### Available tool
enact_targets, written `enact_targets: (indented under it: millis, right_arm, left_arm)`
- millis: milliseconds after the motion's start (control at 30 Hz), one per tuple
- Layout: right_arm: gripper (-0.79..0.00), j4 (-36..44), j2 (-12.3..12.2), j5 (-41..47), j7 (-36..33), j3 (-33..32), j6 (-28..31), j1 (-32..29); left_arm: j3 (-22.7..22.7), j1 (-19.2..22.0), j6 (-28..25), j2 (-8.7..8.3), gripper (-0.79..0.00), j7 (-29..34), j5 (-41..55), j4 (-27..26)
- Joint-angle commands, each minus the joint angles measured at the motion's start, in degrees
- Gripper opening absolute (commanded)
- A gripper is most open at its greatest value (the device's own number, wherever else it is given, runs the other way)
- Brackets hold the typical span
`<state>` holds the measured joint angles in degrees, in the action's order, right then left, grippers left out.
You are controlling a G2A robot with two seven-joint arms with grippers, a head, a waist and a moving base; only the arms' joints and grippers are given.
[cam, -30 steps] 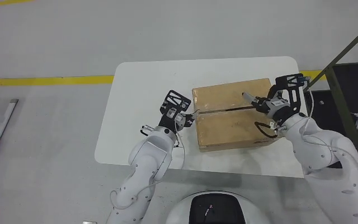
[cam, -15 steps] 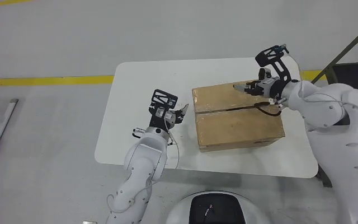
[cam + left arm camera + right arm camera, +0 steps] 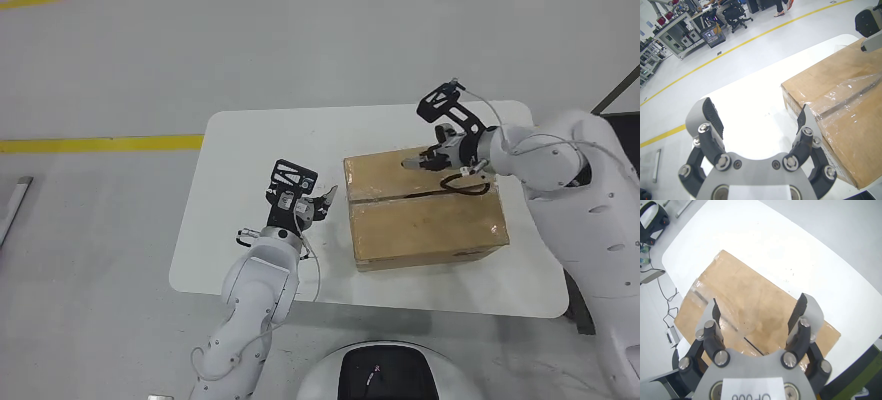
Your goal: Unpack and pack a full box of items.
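Over on the 3 o'clock half of the table (image 3: 250, 150) sits the box (image 3: 420, 225), flaps down, with clear tape (image 3: 848, 98) crinkled along the seam (image 3: 420, 197). My worry: that tape looks partly loose but not off, so prying at a flap could drag or tip the whole box instead of opening it, and nothing is bracing it. Right gripper (image 3: 758, 303) hovers over the box's 12 o'clock flap, jaws spread wide, holding nothing and touching nothing I can make out. Left gripper (image 3: 755, 106) is just off the box's 9 o'clock end, also spread wide and empty, near the corner but apparently clear of it.
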<state>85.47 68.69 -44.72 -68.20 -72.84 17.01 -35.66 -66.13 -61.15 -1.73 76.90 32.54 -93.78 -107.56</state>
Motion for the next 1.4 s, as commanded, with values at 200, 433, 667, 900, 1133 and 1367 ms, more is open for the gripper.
enact_targets:
  millis: [200, 433, 667, 900, 1133, 1367]
  right_arm:
    - [-0.434, -2.40, 0.14, -1.87, 0.23, 3.59, -1.66, 1.61]
    - [-0.517, -3.54, 0.12, -1.89, 0.45, 5.20, -2.55, 2.00]
    - [-0.785, -3.19, -0.08, -1.79, 0.21, 5.59, -4.07, 1.98]
    - [-0.785, -0.52, -0.59, -1.34, 0.29, 4.03, -7.68, 0.26]
    - [-0.785, 8.36, -1.21, 0.99, 10.80, -1.54, -14.07, -6.58]
    - [-0.785, 19.48, -1.58, 3.19, 23.02, -6.37, -19.05, -18.68]
  left_arm:
    - [0.00, 0.00, 0.00, 0.00, 0.000, 0.00, 0.00, 0.00]
    - [0.00, 0.00, 0.00, 0.00, 0.000, 0.00, 0.00, 0.00]
    - [0.00, 0.00, 0.00, 0.00, 0.000, 0.00, 0.00, 0.00]
    - [0.00, 0.00, 0.00, 0.00, 0.000, 0.00, 0.00, 0.00]
    - [0.00, 0.00, 0.00, 0.00, 0.000, 0.00, 0.00, 0.00]
    - [0.00, 0.00, 0.00, 0.00, 0.000, 0.00, 0.00, 0.00]
